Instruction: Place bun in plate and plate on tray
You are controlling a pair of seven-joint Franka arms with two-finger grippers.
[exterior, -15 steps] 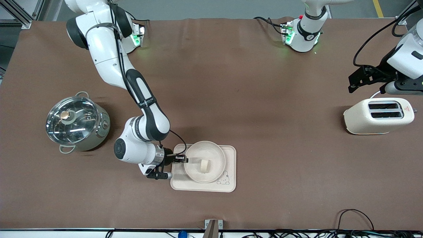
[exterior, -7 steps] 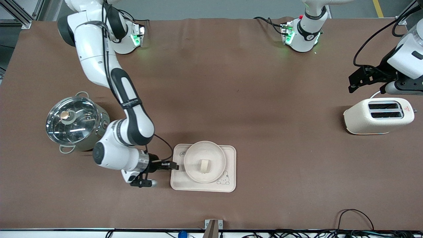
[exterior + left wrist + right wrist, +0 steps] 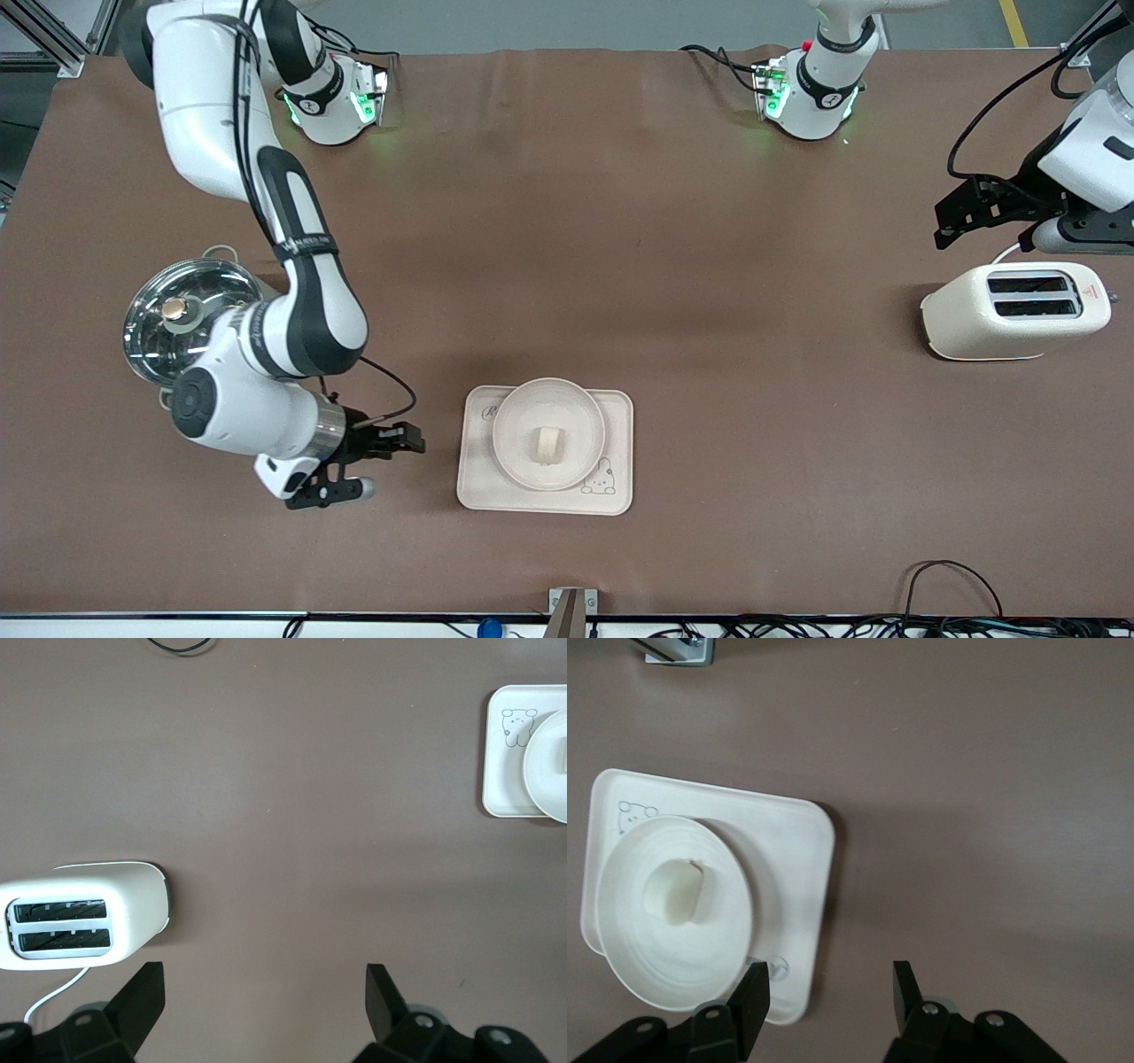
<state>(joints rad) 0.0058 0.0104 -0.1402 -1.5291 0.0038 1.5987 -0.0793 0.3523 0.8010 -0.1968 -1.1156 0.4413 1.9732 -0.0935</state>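
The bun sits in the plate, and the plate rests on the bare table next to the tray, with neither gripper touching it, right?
Not quite. The bun is in the plate, but the plate rests on the tray, not on the table beside it; the front view shows this. The right gripper and left gripper both touch nothing.

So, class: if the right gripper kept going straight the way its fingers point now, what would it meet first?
The right gripper, open and empty, points along the table toward the tray. It would probably meet the tray's near edge first, then the plate with the bun. Its height is unclear, so it might pass above.
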